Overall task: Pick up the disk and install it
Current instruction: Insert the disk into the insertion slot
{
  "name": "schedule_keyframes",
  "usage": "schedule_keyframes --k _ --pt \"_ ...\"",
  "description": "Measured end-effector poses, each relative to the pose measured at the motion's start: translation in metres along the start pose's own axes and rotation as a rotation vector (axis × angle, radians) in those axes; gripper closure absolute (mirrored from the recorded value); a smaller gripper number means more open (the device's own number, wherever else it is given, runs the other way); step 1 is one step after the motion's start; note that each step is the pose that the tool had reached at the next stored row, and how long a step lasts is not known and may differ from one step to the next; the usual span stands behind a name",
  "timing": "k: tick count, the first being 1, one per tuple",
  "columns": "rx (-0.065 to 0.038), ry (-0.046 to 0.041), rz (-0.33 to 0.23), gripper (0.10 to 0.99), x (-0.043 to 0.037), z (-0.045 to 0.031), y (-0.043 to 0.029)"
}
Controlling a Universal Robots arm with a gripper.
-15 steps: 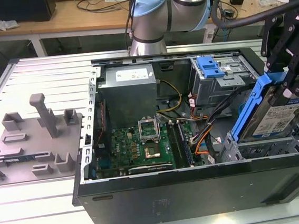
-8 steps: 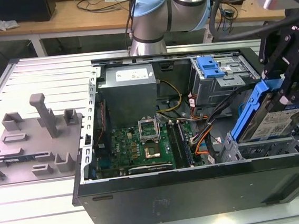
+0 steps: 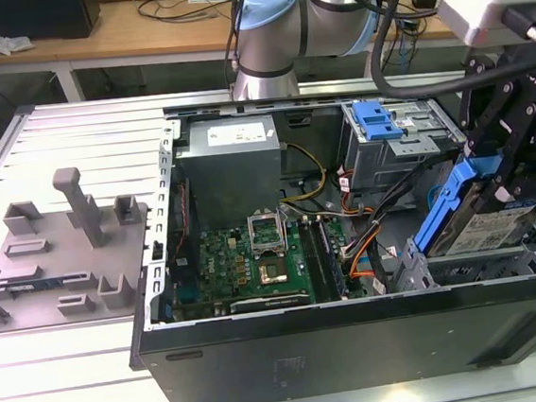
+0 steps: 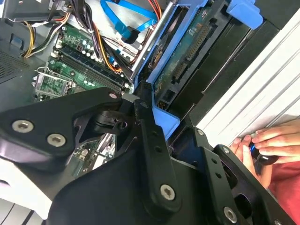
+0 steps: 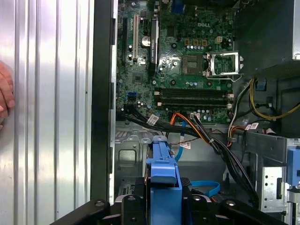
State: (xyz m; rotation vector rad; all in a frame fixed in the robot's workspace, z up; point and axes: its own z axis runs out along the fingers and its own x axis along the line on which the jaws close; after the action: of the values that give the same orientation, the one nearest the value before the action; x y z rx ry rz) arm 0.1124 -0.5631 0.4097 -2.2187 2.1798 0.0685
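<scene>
While aslant in the jaws — the disk [image 3: 487, 229], just above cage rim [image 3: 413, 265]

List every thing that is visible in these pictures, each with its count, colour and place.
table: one, silver, under everything
computer case: one, black, open, centre
motherboard: one, green, inside the case
power supply: one, grey, inside the case
fixture plate: one, grey, on the table, exterior view's left
disk: one, silver in blue bracket, tilted over the case, exterior view's right
person's hands: two, at the table, in the second wrist view
gripper: one, black, shut on the disk
</scene>
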Motion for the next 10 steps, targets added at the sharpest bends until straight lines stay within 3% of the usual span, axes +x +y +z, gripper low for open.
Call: schedule_keyframes --k 6,10 --pt "0.0 0.0002 0.0 0.71 0.0012 0.0078 -0.0001" --pt "0.0 -0.0001 0.0 0.467 0.0012 0.008 0.0"
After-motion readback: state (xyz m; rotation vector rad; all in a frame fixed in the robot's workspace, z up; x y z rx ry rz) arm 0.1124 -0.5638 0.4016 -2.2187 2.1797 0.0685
